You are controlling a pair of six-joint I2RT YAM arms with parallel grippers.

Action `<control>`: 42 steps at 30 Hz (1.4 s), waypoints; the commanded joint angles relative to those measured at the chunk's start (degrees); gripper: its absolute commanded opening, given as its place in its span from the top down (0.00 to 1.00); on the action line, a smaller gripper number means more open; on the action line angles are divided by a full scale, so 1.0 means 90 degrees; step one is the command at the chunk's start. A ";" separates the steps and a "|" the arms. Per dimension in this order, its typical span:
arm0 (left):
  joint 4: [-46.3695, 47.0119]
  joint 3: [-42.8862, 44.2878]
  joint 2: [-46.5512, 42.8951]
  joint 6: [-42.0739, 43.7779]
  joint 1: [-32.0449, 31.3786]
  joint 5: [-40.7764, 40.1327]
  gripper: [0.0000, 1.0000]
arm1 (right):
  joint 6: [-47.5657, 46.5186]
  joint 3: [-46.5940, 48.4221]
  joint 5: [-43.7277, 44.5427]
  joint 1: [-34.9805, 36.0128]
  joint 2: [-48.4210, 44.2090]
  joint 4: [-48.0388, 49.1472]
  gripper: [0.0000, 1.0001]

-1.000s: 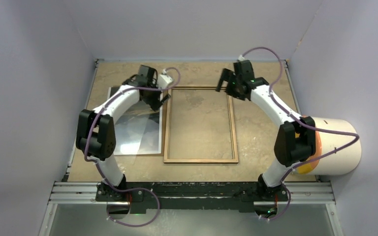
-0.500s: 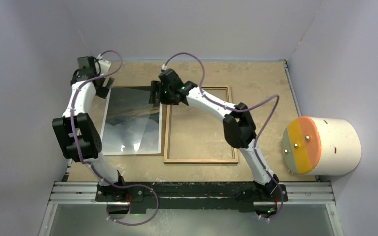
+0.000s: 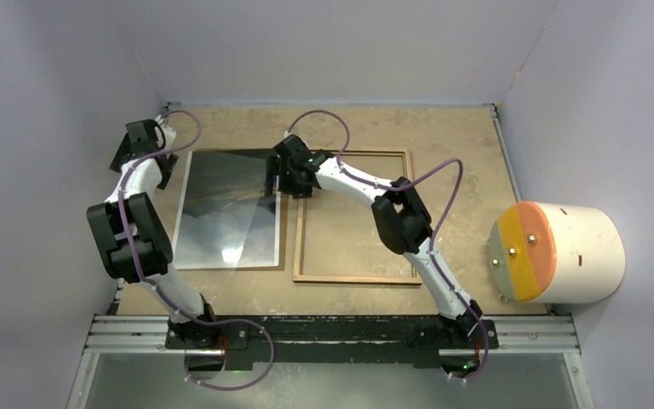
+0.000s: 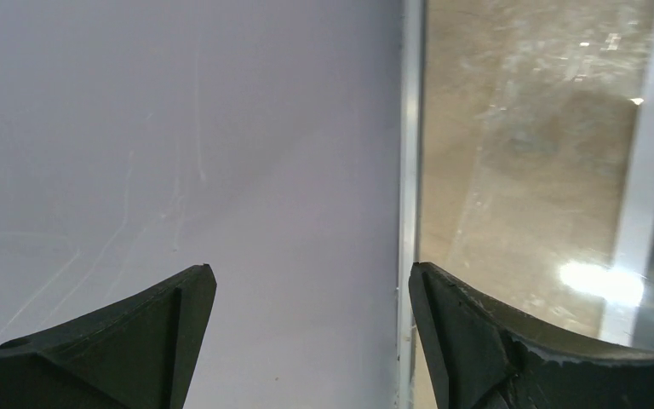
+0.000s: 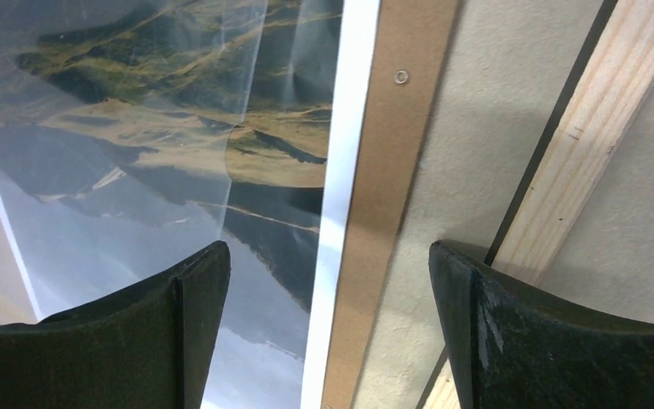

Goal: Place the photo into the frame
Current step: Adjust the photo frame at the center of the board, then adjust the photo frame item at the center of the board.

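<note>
The photo (image 3: pixel 226 213), a glossy misty mountain landscape, lies picture side up on the table's left, on a brown backing board (image 3: pixel 283 230). The frame (image 3: pixel 353 279) lies to its right, light wood side up. My right gripper (image 3: pixel 272 181) is open and empty above the photo's far right edge. The right wrist view shows this gripper (image 5: pixel 328 256) spanning the photo (image 5: pixel 179 128), the board's strip (image 5: pixel 392 170) and the gap before the frame's rim (image 5: pixel 596 128). My left gripper (image 3: pixel 157 166) is open and empty at the table's far left corner. In its wrist view this gripper (image 4: pixel 306 273) faces the left wall.
A white cylinder (image 3: pixel 575 253) with an orange and yellow end face lies at the table's right edge. Grey walls (image 4: pixel 179 128) close the table on the left, back and right. A metal rail (image 3: pixel 332 328) runs along the near edge by the arm bases.
My left arm swung from the frame's far left corner to the table's far left corner. My right arm swung left across the frame to the photo's right edge. The frame shifted slightly right.
</note>
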 commanded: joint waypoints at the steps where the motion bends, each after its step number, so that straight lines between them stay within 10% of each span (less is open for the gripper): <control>1: 0.1150 -0.0288 0.0149 0.0063 0.0078 -0.0512 0.12 | -0.0108 -0.0038 0.0517 -0.0125 -0.0251 -0.0485 0.13; 13: 0.2903 -0.0476 0.1369 -0.0327 0.0078 -0.1307 0.21 | 0.0134 0.0057 0.0337 -0.0135 0.0025 -0.0318 0.20; 42: 0.0142 -0.1106 0.1439 -0.0593 0.0029 0.1636 0.19 | 0.1212 -0.1136 -0.0482 -0.0126 -0.0529 0.1053 0.23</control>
